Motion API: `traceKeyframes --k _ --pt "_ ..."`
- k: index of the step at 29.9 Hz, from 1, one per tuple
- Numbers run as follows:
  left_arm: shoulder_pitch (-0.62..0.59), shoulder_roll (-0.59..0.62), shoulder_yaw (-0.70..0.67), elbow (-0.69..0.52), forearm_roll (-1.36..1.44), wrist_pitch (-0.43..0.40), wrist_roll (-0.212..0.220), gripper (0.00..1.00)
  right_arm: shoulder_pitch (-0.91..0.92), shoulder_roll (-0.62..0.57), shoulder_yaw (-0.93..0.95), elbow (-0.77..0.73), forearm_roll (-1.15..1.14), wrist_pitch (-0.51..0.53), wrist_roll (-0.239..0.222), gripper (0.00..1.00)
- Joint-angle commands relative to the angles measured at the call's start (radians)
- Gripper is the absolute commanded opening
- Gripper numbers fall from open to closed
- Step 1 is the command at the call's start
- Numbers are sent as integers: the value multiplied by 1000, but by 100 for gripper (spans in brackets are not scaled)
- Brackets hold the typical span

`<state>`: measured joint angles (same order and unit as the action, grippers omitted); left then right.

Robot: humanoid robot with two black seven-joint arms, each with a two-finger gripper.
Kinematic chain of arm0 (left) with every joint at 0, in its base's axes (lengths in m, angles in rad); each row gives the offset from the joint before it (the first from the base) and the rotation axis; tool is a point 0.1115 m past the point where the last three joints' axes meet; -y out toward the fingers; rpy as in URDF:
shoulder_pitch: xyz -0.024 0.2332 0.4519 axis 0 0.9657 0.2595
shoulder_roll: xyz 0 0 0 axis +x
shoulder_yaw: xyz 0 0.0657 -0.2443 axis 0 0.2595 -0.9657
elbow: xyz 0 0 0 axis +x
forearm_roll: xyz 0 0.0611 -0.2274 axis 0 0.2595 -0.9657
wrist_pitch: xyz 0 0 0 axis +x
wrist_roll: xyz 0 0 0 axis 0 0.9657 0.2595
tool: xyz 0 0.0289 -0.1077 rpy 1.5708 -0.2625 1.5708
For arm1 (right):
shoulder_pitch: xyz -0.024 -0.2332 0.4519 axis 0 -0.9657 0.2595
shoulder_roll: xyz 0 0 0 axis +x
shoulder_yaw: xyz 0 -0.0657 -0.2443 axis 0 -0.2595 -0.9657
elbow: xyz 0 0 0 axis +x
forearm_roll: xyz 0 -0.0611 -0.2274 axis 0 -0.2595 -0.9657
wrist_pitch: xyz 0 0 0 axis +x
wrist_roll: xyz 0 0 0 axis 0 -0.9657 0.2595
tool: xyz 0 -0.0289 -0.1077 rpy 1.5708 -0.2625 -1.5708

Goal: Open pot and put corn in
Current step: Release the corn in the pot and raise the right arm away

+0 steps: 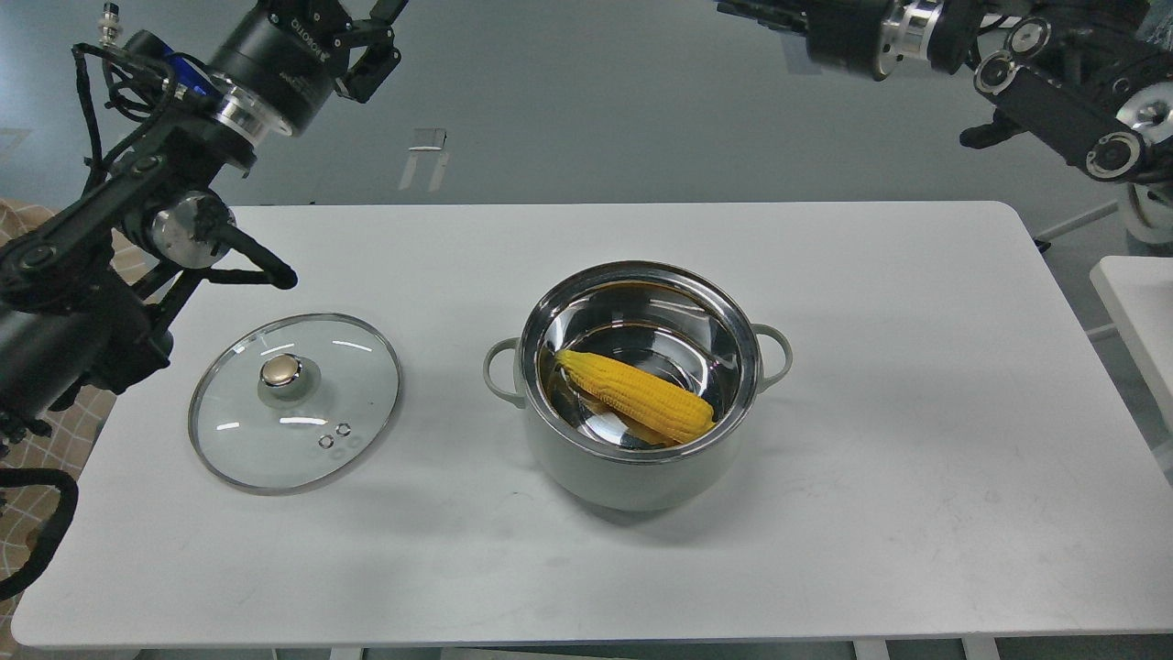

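Note:
The pale grey-green pot [632, 467] stands uncovered in the middle of the white table, its steel inside showing. The yellow corn [637, 394] lies inside it on the bottom, slanting from upper left to lower right, with nothing touching it. My left gripper [371, 41] is raised high at the upper left, far from the pot and partly cut by the top edge. My right gripper [761, 11] is high at the top right, far above the table. Its base shows, and its fingers are partly cut off by the frame edge.
The round glass lid [339, 403] with a gold knob [280, 370] lies flat on the table [916, 440] left of the pot. A second white table edge [1136, 302] shows at the far right. My left arm's links hang over the table's left end.

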<state>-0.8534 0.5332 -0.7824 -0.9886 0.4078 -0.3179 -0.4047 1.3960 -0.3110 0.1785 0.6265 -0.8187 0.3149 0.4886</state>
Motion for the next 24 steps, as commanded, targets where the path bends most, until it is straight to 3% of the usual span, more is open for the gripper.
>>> traceKeyframes --k 1,8,16,24 --pt "4 -4 15 11 5 -4 3 98 -135 6 157 -8 130 -26 0 100" --pt "36 -93 17 125 8 -61 3 98 -343 70 377 -34 323 -16 0 100" --pt "76 -194 20 228 8 -79 4 98 -416 151 441 -82 337 -19 0 100" --pt "103 -209 17 235 19 -81 10 98 -417 156 449 -83 337 -19 0 100"
